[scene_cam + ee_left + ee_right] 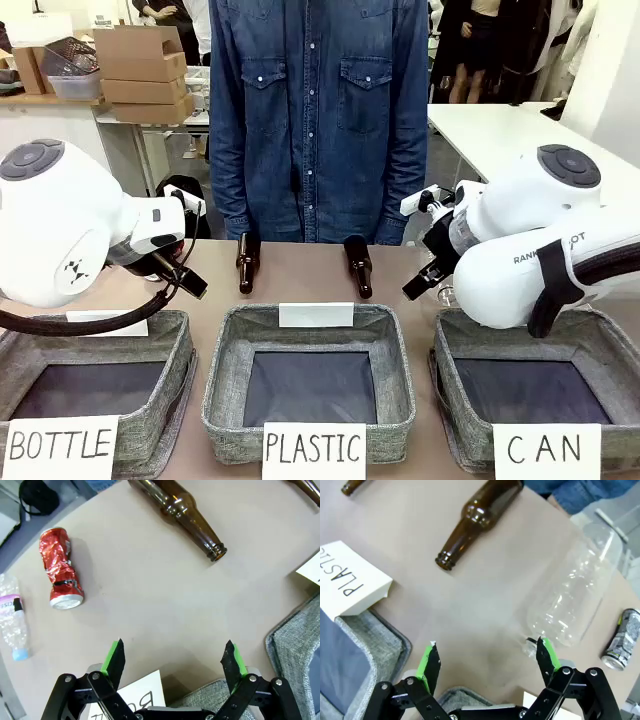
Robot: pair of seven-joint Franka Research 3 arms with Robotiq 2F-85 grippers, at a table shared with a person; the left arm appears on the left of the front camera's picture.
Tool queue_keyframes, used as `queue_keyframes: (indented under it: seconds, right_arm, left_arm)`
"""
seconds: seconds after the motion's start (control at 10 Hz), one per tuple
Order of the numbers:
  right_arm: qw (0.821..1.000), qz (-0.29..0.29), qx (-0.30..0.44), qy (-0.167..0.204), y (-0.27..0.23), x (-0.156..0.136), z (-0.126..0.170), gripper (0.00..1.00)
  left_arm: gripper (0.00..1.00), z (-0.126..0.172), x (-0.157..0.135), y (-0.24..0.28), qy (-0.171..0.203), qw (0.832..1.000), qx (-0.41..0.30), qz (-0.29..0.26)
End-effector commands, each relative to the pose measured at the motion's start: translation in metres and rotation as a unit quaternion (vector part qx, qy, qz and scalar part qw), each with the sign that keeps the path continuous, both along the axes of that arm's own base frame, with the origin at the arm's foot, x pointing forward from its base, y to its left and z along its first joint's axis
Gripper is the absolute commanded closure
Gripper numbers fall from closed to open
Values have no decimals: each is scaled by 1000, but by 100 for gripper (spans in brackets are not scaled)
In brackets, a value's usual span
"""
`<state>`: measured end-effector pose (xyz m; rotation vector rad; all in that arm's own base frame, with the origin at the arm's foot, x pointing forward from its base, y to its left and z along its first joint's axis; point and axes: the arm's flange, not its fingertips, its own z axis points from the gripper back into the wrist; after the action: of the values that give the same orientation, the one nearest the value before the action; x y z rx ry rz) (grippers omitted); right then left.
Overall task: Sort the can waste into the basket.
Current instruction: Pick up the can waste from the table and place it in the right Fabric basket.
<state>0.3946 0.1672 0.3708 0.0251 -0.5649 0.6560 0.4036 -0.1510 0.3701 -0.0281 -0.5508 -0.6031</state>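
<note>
A red dented can point(61, 570) lies on the tan table, up and to the left of my left gripper point(174, 652), which hangs open and empty above the table. A second small can point(621, 640) with a silver top and greyish print lies at the right edge of the right wrist view, beyond a clear bottle. My right gripper point(486, 650) is also open, with bare table between its fingers. In the front view the grey basket point(470, 440) signed "CAN" stands at the front right, under the right arm. The left gripper point(188, 278) and right gripper point(422, 282) hover over the table's far half.
Two brown glass bottles point(246, 262) point(358, 265) lie near the far edge. A clear plastic bottle point(575, 595) lies beside the second can, and a crushed one point(12, 615) beside the red can. Baskets signed "BOTTLE" point(160, 420) and "PLASTIC" point(225, 400) stand front left and middle. A person point(320, 120) stands opposite.
</note>
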Motion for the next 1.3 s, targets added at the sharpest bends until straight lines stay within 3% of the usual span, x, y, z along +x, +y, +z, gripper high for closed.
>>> queue_keyframes:
  seconds: [0.0,1.2]
  right_arm:
    - [1000,0,0,0,0,0,0,0]
    - [1000,0,0,0,0,0,0,0]
  left_arm:
    - [0,0,0,0,0,1000,0,0]
    - [0,0,0,0,0,1000,0,0]
